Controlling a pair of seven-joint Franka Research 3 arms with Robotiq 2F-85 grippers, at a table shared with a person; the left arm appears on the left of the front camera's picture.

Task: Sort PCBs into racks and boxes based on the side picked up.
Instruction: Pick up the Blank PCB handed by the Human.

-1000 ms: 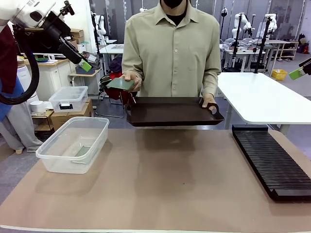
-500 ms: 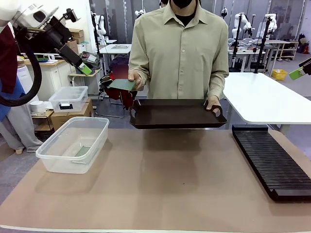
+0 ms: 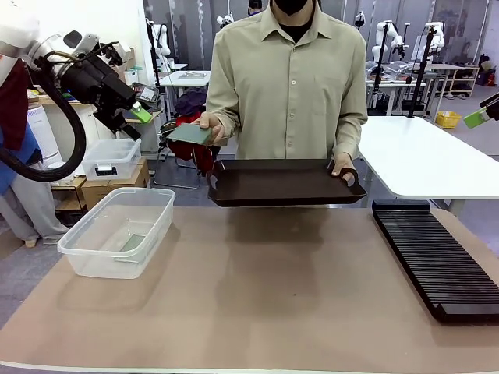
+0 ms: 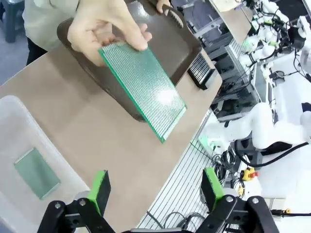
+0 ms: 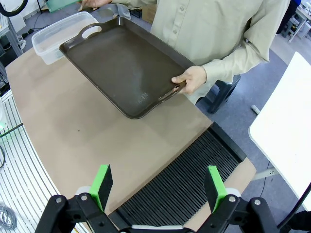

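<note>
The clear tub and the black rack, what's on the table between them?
Nothing: in the front view the brown tabletop between tub and rack is bare. A person holds a tray farther back.

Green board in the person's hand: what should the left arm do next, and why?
Probably reach toward the PCB and straddle its free edge: the left gripper is open, apart from it, and the person's hand holds it out.
</note>
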